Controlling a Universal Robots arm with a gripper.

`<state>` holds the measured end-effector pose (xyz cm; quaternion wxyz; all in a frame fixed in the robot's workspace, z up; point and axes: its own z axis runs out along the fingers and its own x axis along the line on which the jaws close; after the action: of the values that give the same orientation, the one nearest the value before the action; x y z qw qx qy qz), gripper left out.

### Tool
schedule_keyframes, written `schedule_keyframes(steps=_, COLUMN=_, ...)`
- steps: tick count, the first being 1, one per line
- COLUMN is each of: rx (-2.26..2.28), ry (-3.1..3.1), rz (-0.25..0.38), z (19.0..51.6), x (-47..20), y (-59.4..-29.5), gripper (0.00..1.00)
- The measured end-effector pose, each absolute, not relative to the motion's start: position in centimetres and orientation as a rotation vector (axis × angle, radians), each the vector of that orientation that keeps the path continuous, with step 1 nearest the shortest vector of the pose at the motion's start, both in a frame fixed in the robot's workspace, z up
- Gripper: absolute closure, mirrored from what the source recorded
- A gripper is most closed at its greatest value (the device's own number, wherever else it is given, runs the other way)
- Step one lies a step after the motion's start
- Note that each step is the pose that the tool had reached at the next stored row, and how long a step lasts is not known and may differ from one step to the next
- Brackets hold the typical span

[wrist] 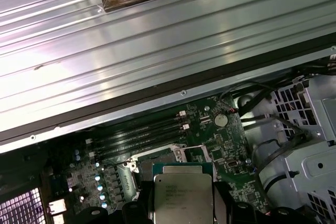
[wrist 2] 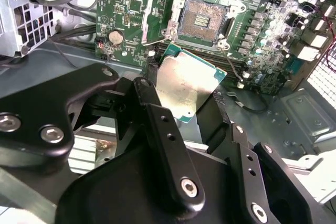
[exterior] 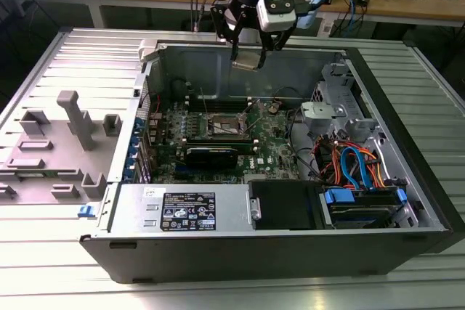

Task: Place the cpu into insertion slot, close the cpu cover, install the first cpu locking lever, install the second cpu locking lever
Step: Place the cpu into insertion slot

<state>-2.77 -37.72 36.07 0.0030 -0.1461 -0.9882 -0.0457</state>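
The cpu [wrist 2: 184, 85], a flat square chip with a pale metal top and a green edge, was held in the air, pinched at two opposite edges between the black fingers [wrist 2: 153, 103] of the gripper [exterior: 248, 50]. The gripper was clenched on the chip and carried it with its metal face tilted rather than level.

In the exterior view the chip hung above the rear part of the open computer case [exterior: 218, 248], well apart from the green motherboard [exterior: 272, 143] lying flat inside. The insertion slot [wrist 2: 202, 20], a dark square recess with a silver rim, lay bare beyond the chip in the second wrist view, with nothing seated in it.

Beside the slot, a thin silver frame that appeared to be the cpu cover [wrist 2: 148, 18] was swung open, though its exact angle was hard to judge from this view. A thin wire lever [wrist 2: 234, 69] ran loose alongside the socket, not latched down.

By this evidence the task was at its first step: the chip was lifted and not yet placed. The cover had yet to be closed and both locking levers had yet to be fastened.
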Motion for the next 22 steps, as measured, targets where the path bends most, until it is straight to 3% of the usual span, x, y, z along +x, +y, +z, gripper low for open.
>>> schedule_keyframes(steps=22, rx=-0.492, ry=-3.094, rz=-0.143, z=36.07, x=-2.76, y=-37.84, gripper=0.46)
